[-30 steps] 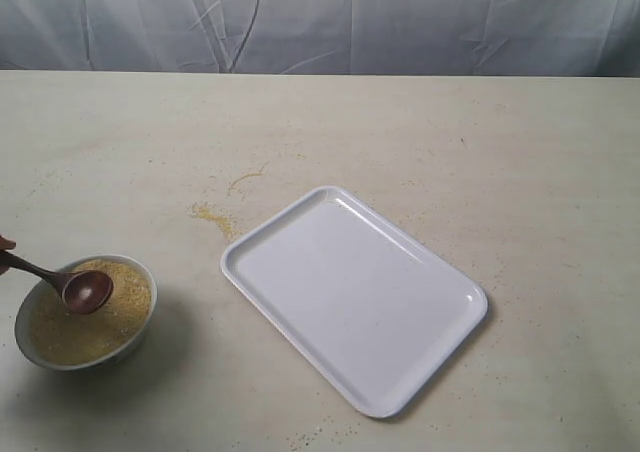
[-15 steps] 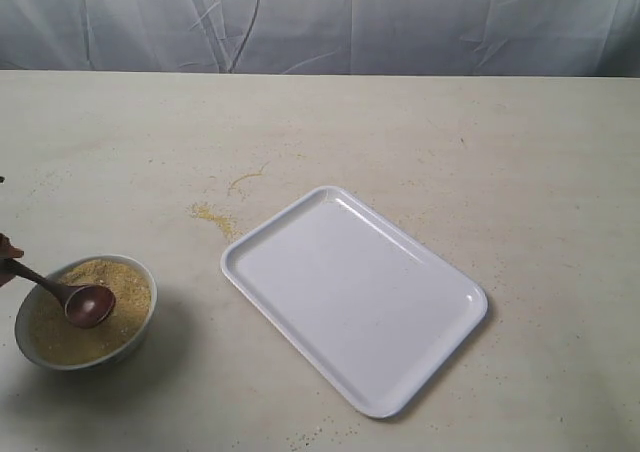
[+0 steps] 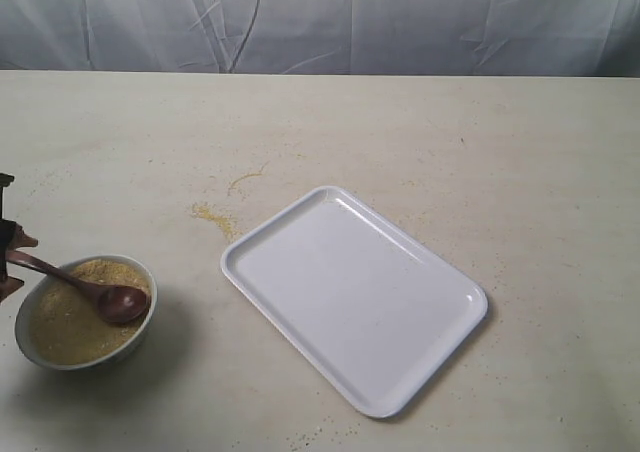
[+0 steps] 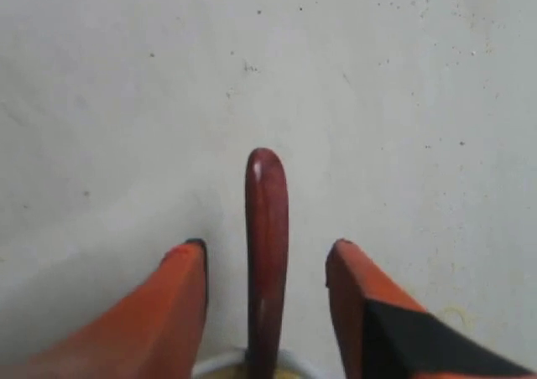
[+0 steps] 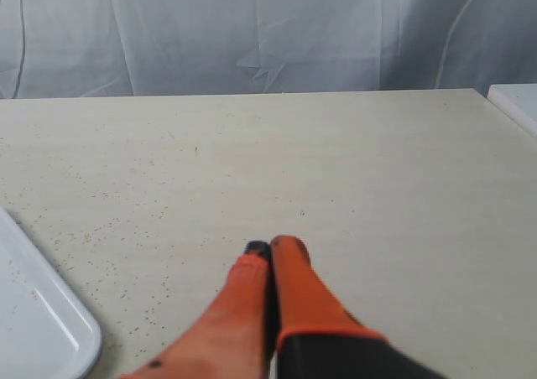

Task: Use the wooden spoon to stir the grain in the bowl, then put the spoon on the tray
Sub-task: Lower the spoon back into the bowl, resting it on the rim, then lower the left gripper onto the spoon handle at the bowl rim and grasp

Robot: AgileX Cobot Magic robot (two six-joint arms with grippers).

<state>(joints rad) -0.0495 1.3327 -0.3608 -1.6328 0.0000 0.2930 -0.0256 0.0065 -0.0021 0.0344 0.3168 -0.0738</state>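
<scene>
The small white bowl sits at the front left, full of pale yellow grain. The dark wooden spoon lies in it, head on the grain at the right side, handle leaning over the left rim. My left gripper is at the handle's end, at the picture's left edge. In the left wrist view the left gripper is open, its orange fingers on either side of the spoon handle with gaps on both sides, above the bowl rim. My right gripper is shut on nothing over bare table. The white tray lies mid-table.
Spilled grain makes a small patch and trail behind the tray's left corner. Loose grains dot the table around the tray corner. A wrinkled pale curtain hangs behind the table's far edge.
The spoon's head slid to the right across the grain and its handle now rests lower on the left rim. The left gripper shows more at the left edge, fingers parted round the handle.
</scene>
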